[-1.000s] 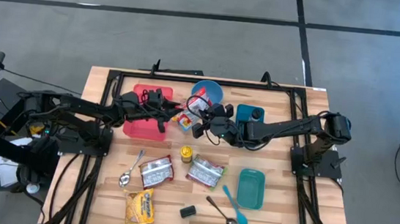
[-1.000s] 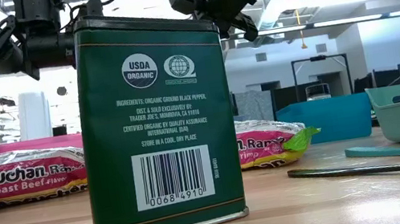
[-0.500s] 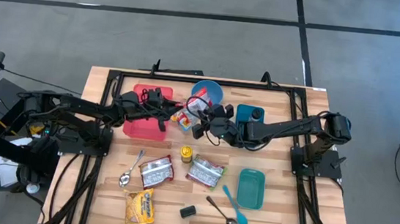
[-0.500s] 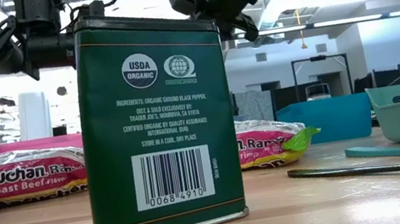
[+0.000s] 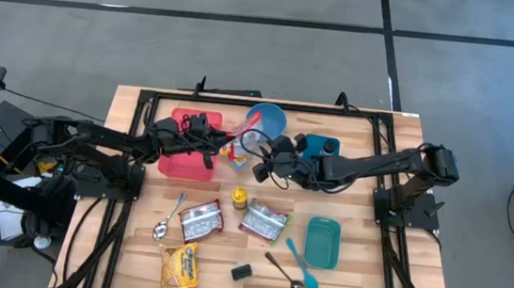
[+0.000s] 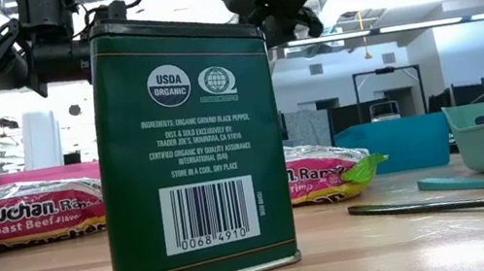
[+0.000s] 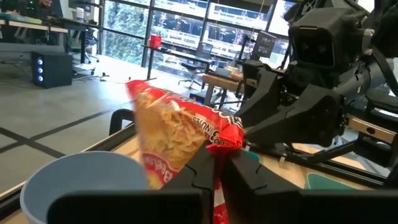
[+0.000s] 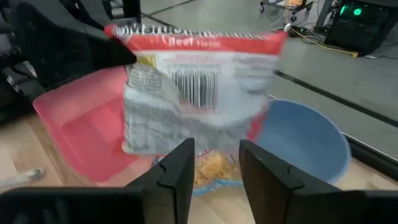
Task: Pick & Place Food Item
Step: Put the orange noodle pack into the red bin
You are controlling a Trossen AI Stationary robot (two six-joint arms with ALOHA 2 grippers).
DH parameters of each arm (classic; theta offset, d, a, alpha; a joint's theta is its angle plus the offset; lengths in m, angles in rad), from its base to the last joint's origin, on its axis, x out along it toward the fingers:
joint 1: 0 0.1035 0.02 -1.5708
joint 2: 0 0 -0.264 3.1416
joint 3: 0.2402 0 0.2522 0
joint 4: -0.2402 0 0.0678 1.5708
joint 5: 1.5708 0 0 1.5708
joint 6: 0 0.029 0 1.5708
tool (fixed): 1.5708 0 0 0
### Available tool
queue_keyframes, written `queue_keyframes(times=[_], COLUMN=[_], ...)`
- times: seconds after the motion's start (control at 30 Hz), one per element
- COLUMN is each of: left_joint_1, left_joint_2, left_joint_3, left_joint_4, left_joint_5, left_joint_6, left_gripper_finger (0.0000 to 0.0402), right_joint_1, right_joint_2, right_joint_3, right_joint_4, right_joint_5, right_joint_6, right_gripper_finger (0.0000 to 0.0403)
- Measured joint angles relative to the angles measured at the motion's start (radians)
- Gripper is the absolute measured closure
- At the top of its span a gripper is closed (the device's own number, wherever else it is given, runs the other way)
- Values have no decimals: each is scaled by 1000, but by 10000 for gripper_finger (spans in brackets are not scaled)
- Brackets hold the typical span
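Observation:
A red ramen packet hangs in the air between the red bin and the blue bowl at the table's far middle. My left gripper reaches in from the left and is shut on it. My right gripper stands open just to the packet's right, its fingers short of the packet and touching nothing. The low view shows both grippers only in part, behind a green tin. My left gripper pinches the packet's crimped red end between its two fingers. The fingers lie level and come from the table's left. The packet is lifted clear and sticks out past the fingertips, tilted upward over the bowl's near rim.
Two more ramen packets, a yellow packet, a small jar, spoons, a teal tub and a dark tin lie on the near half. A dark teal box stands behind my right arm.
My right gripper has drawn back a little from the packet toward the table's right edge. The packet has stayed in the air with my left gripper, which has kept its place.

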Motion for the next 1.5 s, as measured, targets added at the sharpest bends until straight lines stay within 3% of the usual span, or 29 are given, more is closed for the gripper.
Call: queue_keyframes(times=[0.2, 0.33, 0.57, 0.9, 1.17, 1.5], left_joint_1=[0, 8, 47, 178, 275, 281], left_joint_2=[0, -30, -179, -401, -468, -468], left_joint_3=[0, 0, 0, 0, 0, 0], left_joint_4=[0, -18, -233, -497, -582, -770], left_joint_5=[0, 0, 0, 0, -5, -320], left_joint_6=[0, 0, 67, 186, 189, 180], left_gripper_finger=[394, 398, 395, 393, 394, 394], right_joint_1=[27, 55, 90, 75, 61, 62], right_joint_2=[-53, -59, -59, -59, -59, -58], right_joint_3=[0, 0, 0, -1, -1, -1], right_joint_4=[-71, -137, -211, -234, -234, -256], right_joint_5=[23, 107, 213, 222, 221, 221], right_joint_6=[0, 1, 8, 8, 8, 8], right_gripper_finger=[286, 287, 287, 287, 287, 287])
